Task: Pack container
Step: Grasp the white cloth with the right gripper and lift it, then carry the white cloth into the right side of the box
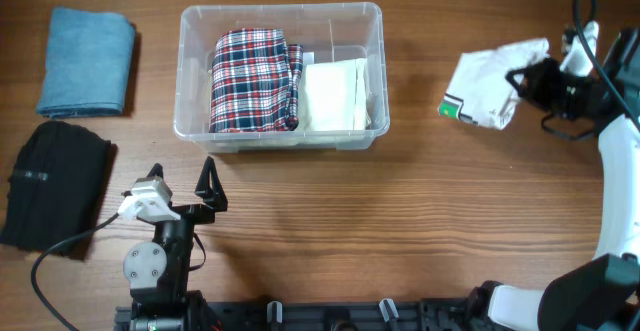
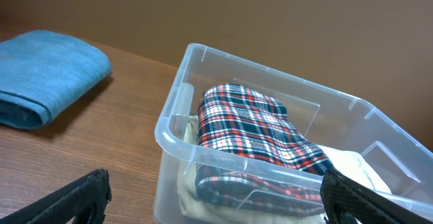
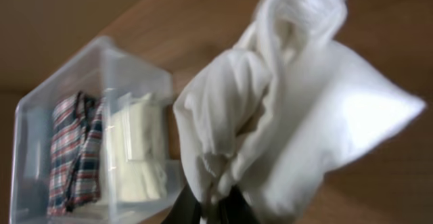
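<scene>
The clear plastic container stands at the table's back middle, holding a folded plaid garment on the left and a folded cream garment on the right. It also shows in the left wrist view and the right wrist view. My right gripper is shut on a white garment, held above the table to the right of the container; the cloth hangs bunched in the right wrist view. My left gripper is open and empty, in front of the container's left corner.
A folded blue garment lies at the back left, also in the left wrist view. A folded black garment lies at the front left. Bare wood table lies between the container and the front edge.
</scene>
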`<state>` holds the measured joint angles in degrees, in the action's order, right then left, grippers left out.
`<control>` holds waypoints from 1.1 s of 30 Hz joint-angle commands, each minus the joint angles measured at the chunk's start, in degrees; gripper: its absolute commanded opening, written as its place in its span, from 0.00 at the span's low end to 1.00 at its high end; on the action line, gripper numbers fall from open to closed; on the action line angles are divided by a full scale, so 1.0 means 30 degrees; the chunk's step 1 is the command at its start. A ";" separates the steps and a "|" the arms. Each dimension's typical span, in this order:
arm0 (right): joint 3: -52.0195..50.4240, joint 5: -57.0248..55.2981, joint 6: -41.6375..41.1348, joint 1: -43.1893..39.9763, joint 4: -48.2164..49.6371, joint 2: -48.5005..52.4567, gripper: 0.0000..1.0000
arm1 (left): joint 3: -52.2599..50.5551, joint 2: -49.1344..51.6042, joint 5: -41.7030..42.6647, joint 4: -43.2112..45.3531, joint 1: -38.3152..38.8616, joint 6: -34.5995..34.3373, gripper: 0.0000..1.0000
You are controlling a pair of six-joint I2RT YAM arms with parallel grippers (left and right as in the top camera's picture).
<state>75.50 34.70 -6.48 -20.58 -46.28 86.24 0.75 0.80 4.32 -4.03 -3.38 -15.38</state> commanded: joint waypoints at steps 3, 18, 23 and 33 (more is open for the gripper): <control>0.5217 0.0372 0.2798 0.2543 -0.2637 -0.0073 0.05 | -0.0146 -0.0138 -0.0117 -0.0015 0.0095 0.0036 1.00; 0.8451 -0.1188 0.0576 1.1176 0.0481 0.1413 0.04 | -0.0146 -0.0138 -0.0117 -0.0015 0.0095 0.0029 1.00; 0.8451 -0.2732 -0.1749 1.3362 0.1617 0.3388 0.04 | -0.0146 -0.0138 -0.0117 -0.0015 0.0095 0.0029 1.00; 0.8451 -1.2604 -1.3959 1.5271 0.3475 0.4597 0.04 | -0.0146 -0.0138 -0.0117 -0.0015 0.0095 0.0029 1.00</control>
<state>99.55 11.33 -32.67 23.22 -36.53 100.40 0.75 0.80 4.32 -4.03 -3.38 -15.38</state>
